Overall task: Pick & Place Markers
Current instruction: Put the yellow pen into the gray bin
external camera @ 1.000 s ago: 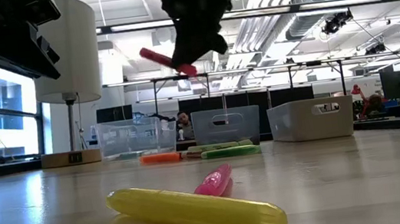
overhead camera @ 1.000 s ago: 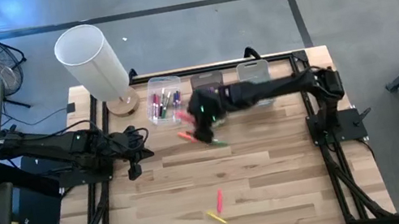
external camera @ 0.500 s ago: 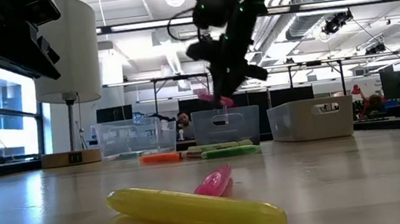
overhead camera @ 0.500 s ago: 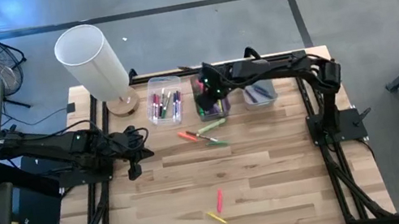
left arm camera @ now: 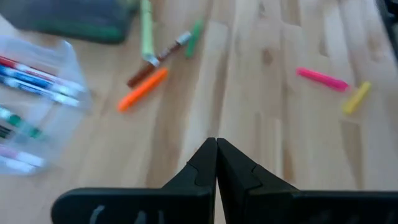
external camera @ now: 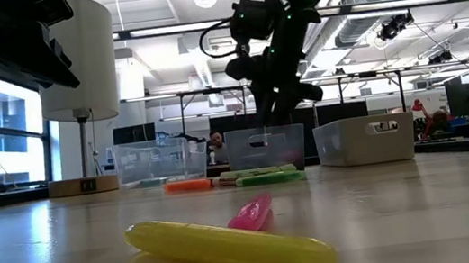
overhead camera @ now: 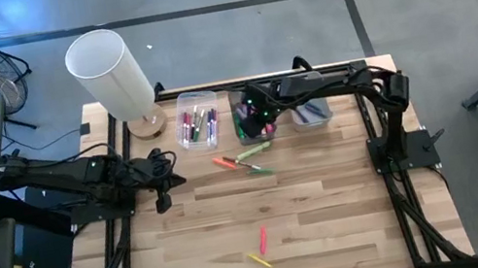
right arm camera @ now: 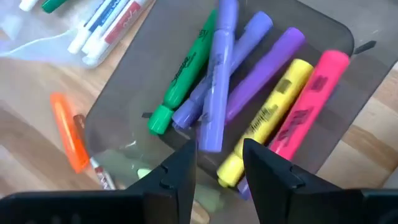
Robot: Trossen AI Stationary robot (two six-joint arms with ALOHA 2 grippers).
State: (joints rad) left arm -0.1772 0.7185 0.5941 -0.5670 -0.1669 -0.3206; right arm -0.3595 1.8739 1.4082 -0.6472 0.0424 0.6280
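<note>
Wood tabletop [overhead camera: 334, 226] under bright workshop lights, with a white lamp [overhead camera: 110, 73] at the far left corner, three clear bins along the far edge, loose markers just before them mid-table [overhead camera: 244, 161] and a pink [overhead camera: 263, 239] and yellow [overhead camera: 260, 261] pair toward the near edge. Right gripper [right arm camera: 219, 163] hovering over the middle bin [right arm camera: 339, 37], fingers parted and empty, directly above green, purple, yellow and pink markers [right arm camera: 264, 134] lying inside. Left gripper [left arm camera: 216, 163] pinched closed on nothing, raised near the left edge, well apart from the loose markers.
</note>
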